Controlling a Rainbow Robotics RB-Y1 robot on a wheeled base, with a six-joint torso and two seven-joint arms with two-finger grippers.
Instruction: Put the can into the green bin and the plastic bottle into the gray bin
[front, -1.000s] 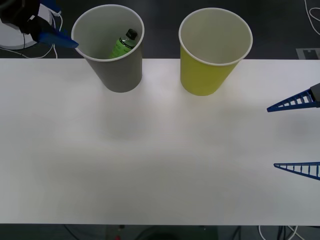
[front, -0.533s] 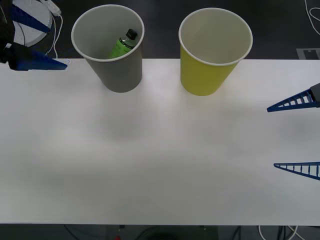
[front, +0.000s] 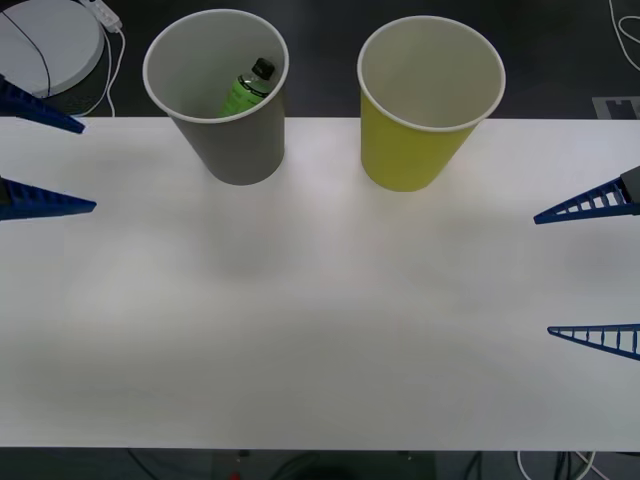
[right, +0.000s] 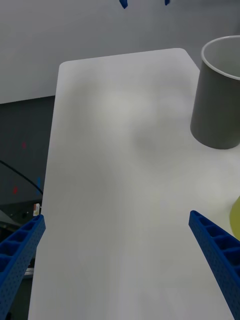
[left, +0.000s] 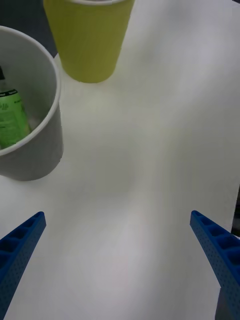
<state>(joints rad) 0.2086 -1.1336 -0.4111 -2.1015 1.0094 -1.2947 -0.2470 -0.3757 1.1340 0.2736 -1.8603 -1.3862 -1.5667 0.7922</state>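
The bottle (front: 246, 88) lies inside the gray bin (front: 232, 140), so that half looks done. No can is visible on the worktop (front: 320, 300); the green bin (front: 415, 145) looks empty from the front. Left gripper (front: 40, 158) and right gripper (front: 590, 272) hang at the worktop's sides, fingers spread, empty.

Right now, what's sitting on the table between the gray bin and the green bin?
Nothing: in the front view, only bare white table separates the gray bin from the green bin.

- The gray bin (front: 217, 92) is set on the table (front: 320, 330), left of the green bin (front: 428, 100).
- The plastic bottle (front: 246, 88) is held inside the gray bin.
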